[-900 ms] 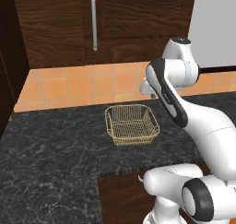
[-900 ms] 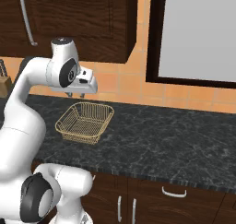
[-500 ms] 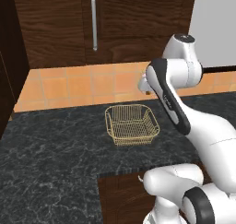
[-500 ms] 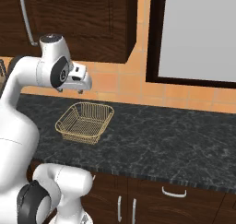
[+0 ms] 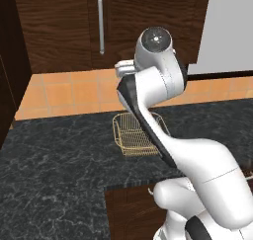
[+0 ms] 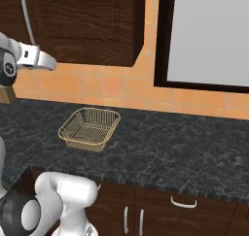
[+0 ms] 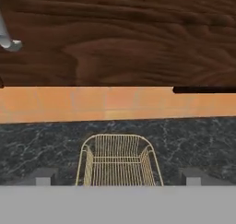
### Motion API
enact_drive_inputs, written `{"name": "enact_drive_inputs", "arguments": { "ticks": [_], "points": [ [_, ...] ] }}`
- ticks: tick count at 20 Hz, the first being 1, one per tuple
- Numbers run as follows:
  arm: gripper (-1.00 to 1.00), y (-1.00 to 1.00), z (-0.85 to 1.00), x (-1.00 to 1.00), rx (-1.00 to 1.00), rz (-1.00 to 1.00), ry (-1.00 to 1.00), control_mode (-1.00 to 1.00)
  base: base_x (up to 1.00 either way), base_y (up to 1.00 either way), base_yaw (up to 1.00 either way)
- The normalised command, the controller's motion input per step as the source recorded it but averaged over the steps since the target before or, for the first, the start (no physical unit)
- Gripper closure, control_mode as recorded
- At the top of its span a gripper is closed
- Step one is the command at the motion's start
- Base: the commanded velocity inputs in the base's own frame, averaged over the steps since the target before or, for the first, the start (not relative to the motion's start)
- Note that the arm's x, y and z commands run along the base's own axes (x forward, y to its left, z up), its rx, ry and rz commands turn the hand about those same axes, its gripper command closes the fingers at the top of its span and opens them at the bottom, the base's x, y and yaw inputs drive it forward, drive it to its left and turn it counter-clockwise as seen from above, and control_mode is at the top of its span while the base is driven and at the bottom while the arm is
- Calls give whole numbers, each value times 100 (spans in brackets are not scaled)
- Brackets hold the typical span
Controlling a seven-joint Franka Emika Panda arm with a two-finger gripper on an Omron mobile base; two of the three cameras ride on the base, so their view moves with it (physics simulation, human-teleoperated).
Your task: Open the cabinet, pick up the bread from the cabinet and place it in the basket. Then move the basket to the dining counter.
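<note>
Pincer (image 7: 118,177) hanging spread and empty above the basket (image 7: 119,161).

Its fingertips are showing wide apart, gripping nothing, aiming at the shut cabinet (image 5: 64,26). Bread is likely sitting behind that door, so the handle (image 5: 100,22) is probably next. Black counter (image 6: 175,152) around the basket is offering open room for swinging.
</note>
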Motion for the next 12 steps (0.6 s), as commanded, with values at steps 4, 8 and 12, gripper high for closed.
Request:
{"name": "enact_drive_inputs", "arguments": {
  "ticks": [4,8,12],
  "points": [
    [-100,97,85,14,-19,-13,-20,-100,0,0,0],
    [-100,74,61,41,-26,1,2,-100,0,0,0],
    [-100,26,52,54,5,0,3,-100,0,0,0]
  ]
}}
